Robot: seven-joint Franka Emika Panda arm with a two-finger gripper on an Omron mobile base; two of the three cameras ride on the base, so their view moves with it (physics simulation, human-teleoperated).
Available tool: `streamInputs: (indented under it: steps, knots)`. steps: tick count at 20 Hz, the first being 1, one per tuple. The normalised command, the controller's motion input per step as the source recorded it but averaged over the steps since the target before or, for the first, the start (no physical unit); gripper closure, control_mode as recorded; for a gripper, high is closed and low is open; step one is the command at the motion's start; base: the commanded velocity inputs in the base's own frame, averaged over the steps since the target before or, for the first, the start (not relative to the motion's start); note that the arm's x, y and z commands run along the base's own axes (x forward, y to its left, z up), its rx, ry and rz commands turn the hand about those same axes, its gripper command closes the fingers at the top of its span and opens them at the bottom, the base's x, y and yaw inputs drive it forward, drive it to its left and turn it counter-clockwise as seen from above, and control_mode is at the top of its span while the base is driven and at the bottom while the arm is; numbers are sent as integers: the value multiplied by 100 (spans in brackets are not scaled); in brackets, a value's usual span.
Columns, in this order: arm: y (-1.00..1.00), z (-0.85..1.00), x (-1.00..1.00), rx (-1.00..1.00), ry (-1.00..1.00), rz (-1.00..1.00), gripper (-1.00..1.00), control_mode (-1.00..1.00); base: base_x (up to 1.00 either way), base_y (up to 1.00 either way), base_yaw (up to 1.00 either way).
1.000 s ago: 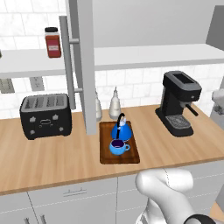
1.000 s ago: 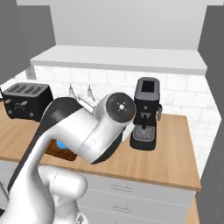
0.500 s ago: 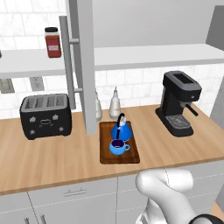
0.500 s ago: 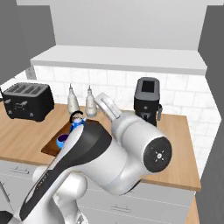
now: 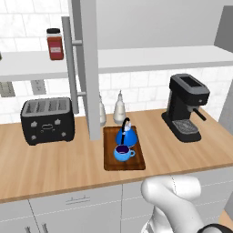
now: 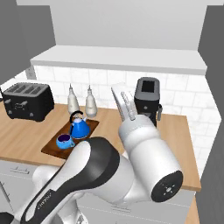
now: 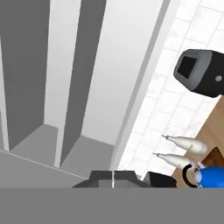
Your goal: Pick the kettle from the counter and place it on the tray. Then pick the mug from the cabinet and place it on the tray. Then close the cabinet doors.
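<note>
Swinging pressed-together two-finger gripper [image 7: 113, 181] toward tall grey cabinet doors [image 5: 88, 68], blue cone kettle [image 5: 126, 134] and squat blue mug [image 5: 122, 152] already resting on dark wooden tray [image 5: 109, 160].

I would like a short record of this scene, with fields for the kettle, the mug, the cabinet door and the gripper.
kettle: upright on the tray, at its back
mug: on the tray, in front of the kettle
cabinet door: open, standing out over the counter
gripper: shut, holding nothing, facing the cabinet
</note>
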Motion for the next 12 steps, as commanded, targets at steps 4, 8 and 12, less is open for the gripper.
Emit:
streamInputs:
  steps: [4, 8, 12]
  knots:
    - [-14, 0, -9, 8, 0, 0, 100, -100, 0, 0, 0]
    - [-21, 2, -15, 11, 0, 0, 100, -100, 0, 0, 0]
    - [-41, 2, -35, 8, -2, -1, 100, -100, 0, 0, 0]
